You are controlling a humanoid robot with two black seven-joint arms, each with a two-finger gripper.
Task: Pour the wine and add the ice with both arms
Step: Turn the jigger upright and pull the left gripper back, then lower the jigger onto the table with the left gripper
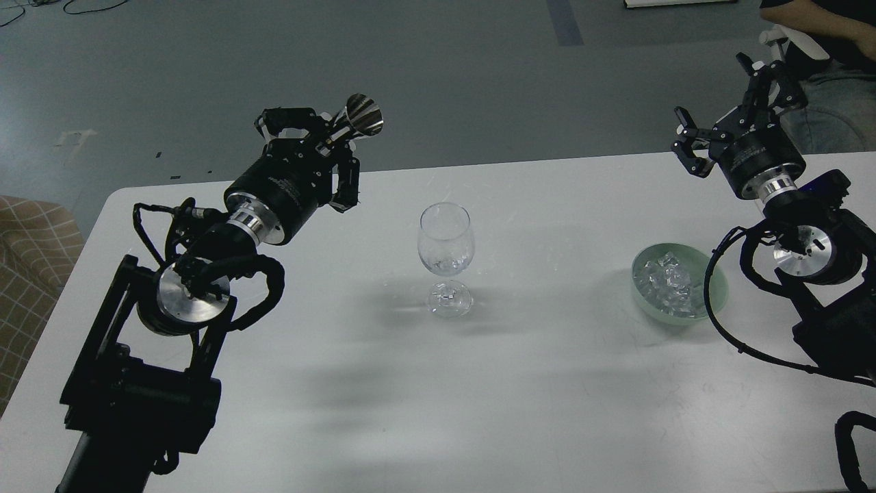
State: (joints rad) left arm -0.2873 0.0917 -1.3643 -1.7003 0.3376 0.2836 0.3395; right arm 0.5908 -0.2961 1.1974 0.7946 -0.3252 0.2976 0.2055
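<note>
A clear stemmed wine glass [445, 255] stands upright in the middle of the white table [534, 383]. My left gripper [321, 140] is shut on a shiny metal jigger [356, 120], held up and to the left of the glass, above the table's far edge. A pale green bowl [716, 282] at the right holds a heap of clear ice [667, 282]. My right gripper [729, 96] is open and empty, raised above the far right edge, beyond the bowl.
A person's arm and lap [825, 41] show at the top right, just behind my right gripper. A checked cushion [27, 267] lies off the table's left edge. Grey floor lies beyond the far edge.
</note>
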